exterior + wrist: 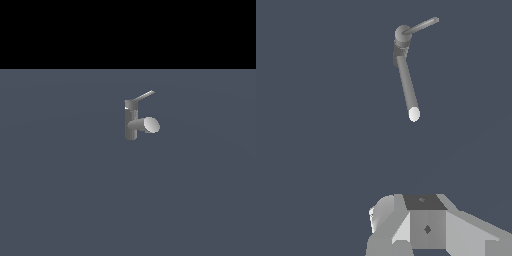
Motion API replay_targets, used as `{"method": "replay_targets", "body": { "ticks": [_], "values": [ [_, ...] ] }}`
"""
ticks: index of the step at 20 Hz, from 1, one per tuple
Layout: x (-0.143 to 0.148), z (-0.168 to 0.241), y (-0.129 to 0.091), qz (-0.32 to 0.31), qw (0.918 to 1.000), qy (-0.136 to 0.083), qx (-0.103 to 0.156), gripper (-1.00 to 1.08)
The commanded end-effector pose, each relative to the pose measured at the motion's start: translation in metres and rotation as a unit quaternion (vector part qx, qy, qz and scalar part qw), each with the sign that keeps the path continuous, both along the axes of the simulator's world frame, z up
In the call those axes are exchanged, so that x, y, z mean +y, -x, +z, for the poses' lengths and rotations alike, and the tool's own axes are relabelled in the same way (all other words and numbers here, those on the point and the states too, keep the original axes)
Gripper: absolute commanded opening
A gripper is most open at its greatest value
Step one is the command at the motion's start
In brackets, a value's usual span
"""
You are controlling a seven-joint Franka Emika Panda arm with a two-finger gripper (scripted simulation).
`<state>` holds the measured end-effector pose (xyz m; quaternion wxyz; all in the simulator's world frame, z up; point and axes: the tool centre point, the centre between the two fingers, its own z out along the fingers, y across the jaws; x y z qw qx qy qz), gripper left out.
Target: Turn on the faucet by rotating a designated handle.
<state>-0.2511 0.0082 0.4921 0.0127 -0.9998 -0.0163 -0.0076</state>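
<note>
- gripper [423, 230] well apart from faucet [132, 122], fingers out of view, can't tell if parted or closed.
- risk: hitting spout [148, 124] below handle [144, 96], or slipping off the thin bar.

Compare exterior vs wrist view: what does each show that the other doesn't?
Exterior only: the black band above the grey floor, and the faucet from the side, its post upright; no arm in sight.
Wrist only: part of the tool at the frame edge, well apart from the faucet; whether it is open can't be told.
Both: the faucet, its thin handle and the spout's pale end.
</note>
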Motion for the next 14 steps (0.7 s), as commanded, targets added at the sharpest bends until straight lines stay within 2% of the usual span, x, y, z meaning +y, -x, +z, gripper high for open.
{"method": "replay_targets", "body": {
  "ticks": [1, 8, 14],
  "values": [
    [0.0, 0.0, 0.0, 0.0, 1.0, 0.0, 0.0, -1.0],
    [0.004, -0.006, -0.008, -0.014, 0.9999, 0.0, 0.0, -1.0],
    [0.014, -0.022, -0.027, -0.05, 0.9987, 0.0, 0.001, -1.0]
  ]
}}
